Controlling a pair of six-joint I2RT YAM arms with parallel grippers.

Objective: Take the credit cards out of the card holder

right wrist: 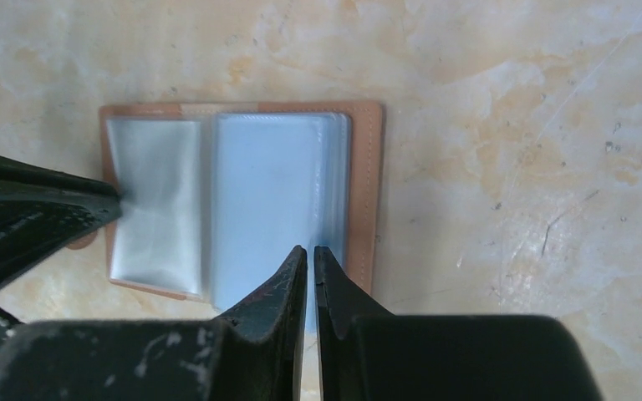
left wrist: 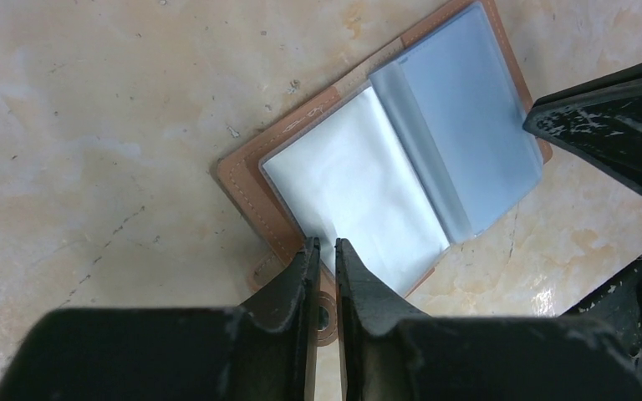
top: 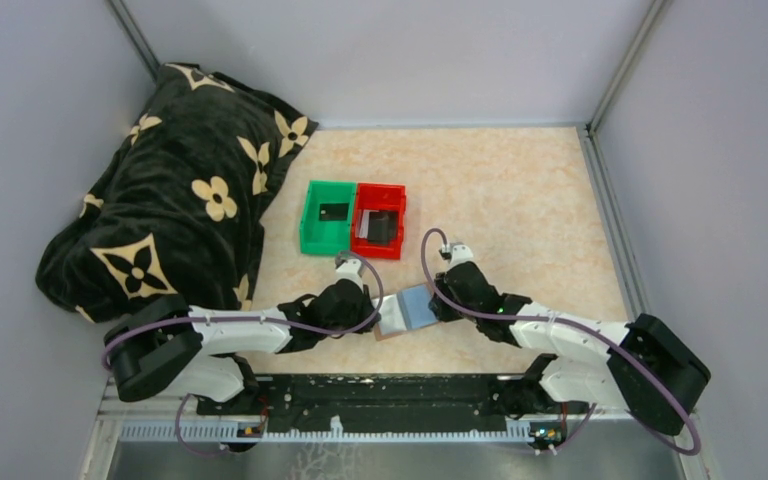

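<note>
Shows the left end effector (top: 373, 318) closed to a thin slit on the near-left edge of the card holder (top: 407, 310), spread open on the desk (top: 520, 200) at its 3 o'clock, long axis 8 to 2 o'clock. Shows the right end effector (top: 440, 303) equally near, likewise almost shut on the opposite page, holder at its 9 o'clock. Cannot tell whether either actually grips anything.

We see a beige marbled desk (top: 520, 190): the open card holder (top: 407, 311) lies near, a green bin (top: 307, 225) and red bin (top: 401, 215) touch farther back, and a dark flowered blanket (top: 170, 200) sits left.
</note>
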